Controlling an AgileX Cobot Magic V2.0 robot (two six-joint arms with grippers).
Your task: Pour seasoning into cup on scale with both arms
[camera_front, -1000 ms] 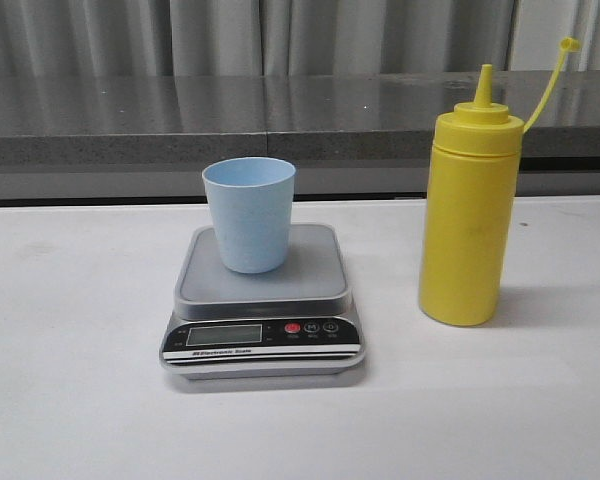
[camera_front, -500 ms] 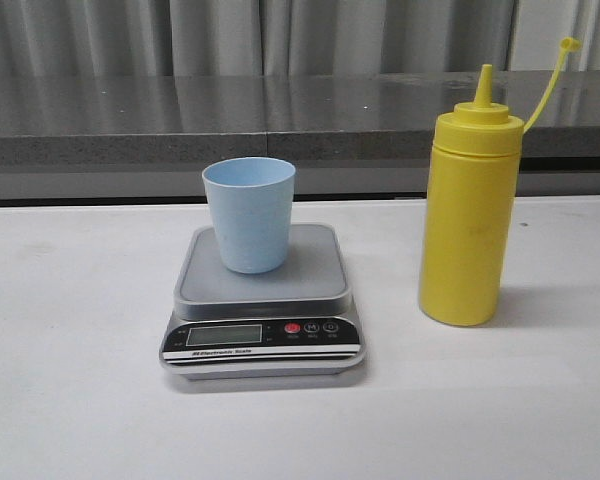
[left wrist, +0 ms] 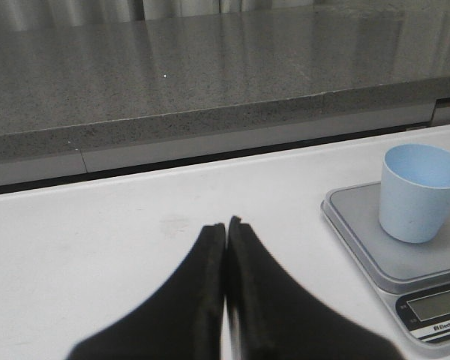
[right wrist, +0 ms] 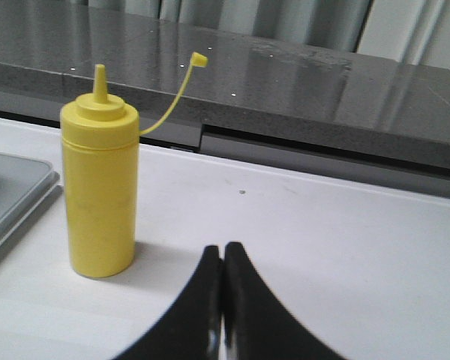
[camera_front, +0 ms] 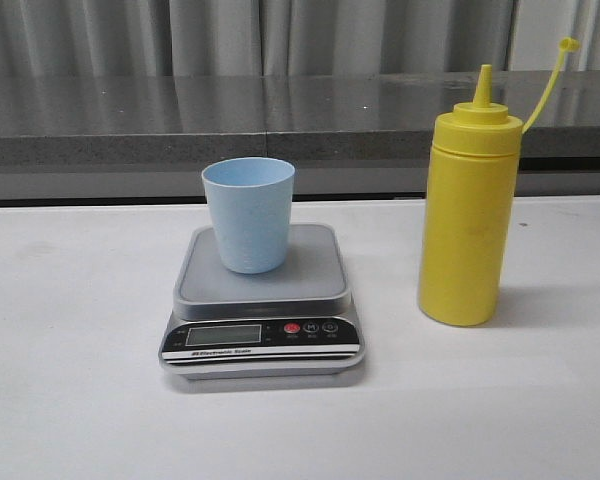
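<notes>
scale (camera_front: 263,300) front panel — "Electronic Scale", "M" button

You have a pale blue cup (camera_front: 248,214), plain and unpatterned, on a scale (camera_front: 263,300) with a silver-grey platform and a black front panel. That panel carries a grey-green display (camera_front: 223,335), 1 red button (camera_front: 292,328) and 2 dark round buttons beside it. The seasoning (camera_front: 469,205) is solid yellow from body to nozzle, and so are its thin tether and cap. The table (camera_front: 70,400) is white, the counter (camera_front: 180,110) behind it speckled dark grey. Both the left gripper (left wrist: 226,225) and the right gripper (right wrist: 223,249) are matte black.
</notes>
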